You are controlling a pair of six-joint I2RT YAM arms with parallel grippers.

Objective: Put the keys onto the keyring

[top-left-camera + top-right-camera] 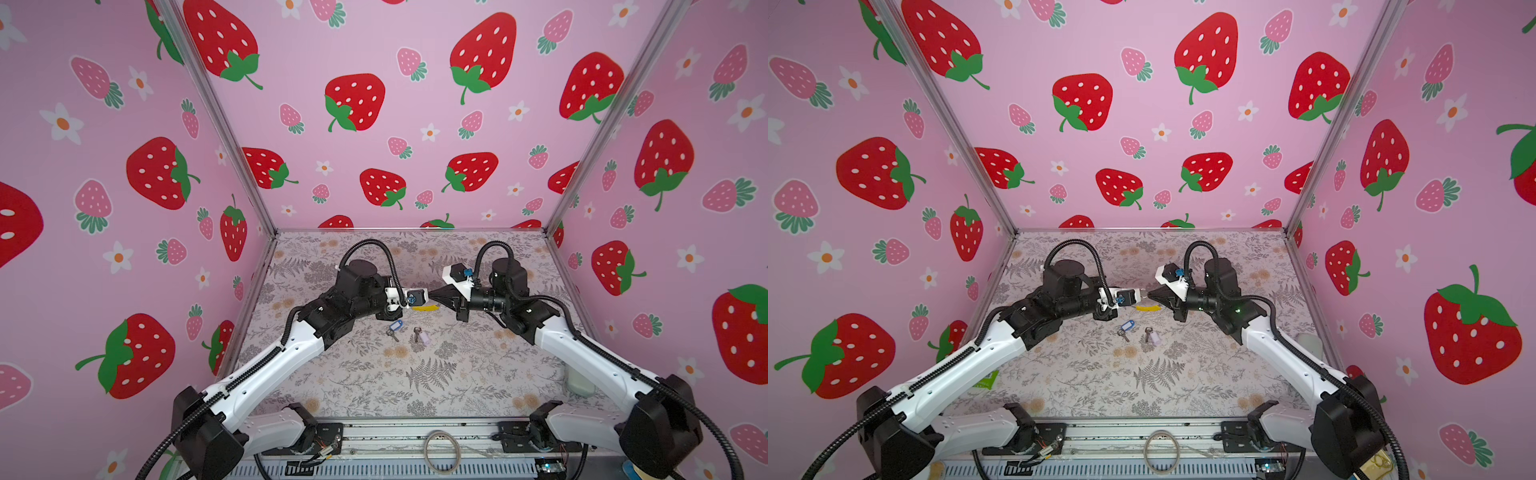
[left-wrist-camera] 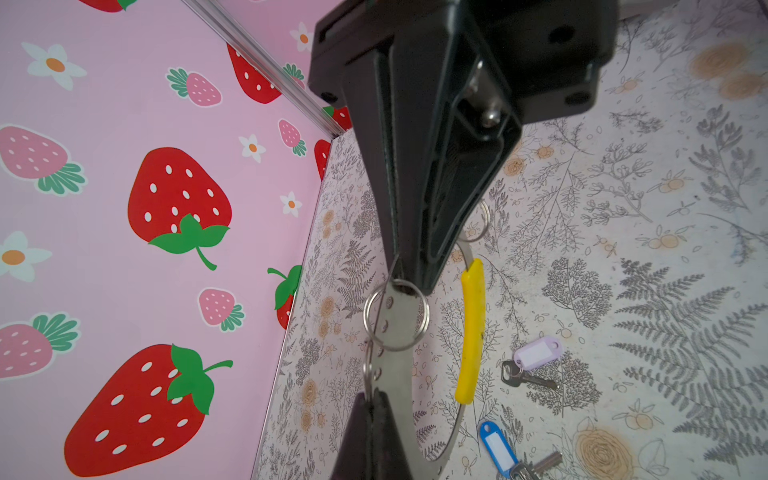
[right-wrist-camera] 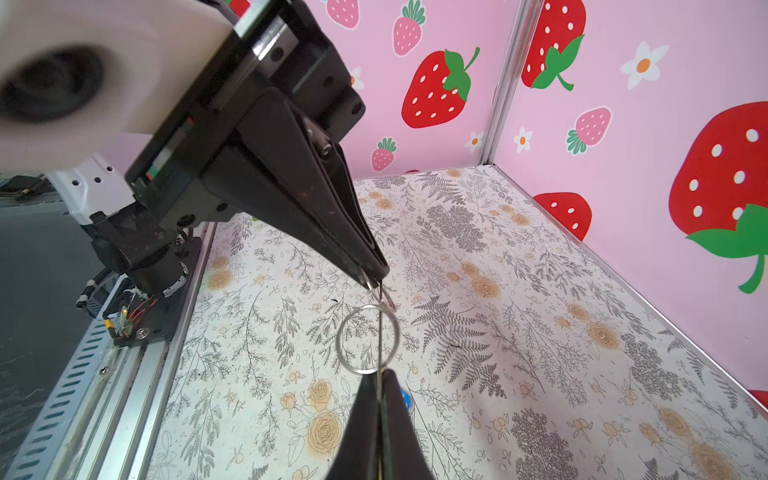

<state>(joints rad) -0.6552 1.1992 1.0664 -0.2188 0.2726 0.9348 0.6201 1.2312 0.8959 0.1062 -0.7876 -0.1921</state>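
Note:
Both grippers meet above the middle of the table [image 1: 415, 386], each pinching the keyring. The keyring is a flat grey band with a yellow section [image 2: 471, 332] [image 1: 426, 308] [image 1: 1147, 308] and small metal loops [image 2: 397, 316] [image 3: 368, 338]. My left gripper [image 2: 372, 399] [image 1: 426, 299] is shut on the band beside a loop. My right gripper [image 3: 380, 386] [image 1: 1150, 294] is shut on the band's thin edge from the opposite side. Two keys lie on the table below, one with a blue tag [image 2: 503, 451] [image 1: 395, 326] and one with a lilac tag [image 2: 532, 361] [image 1: 422, 336].
A plain pale hoop [image 1: 441, 451] [image 1: 1161, 451] rests on the metal rail at the front. A white object [image 1: 579, 382] sits at the table's right edge and a green scrap [image 1: 986, 380] at its left edge. Strawberry-print walls enclose three sides.

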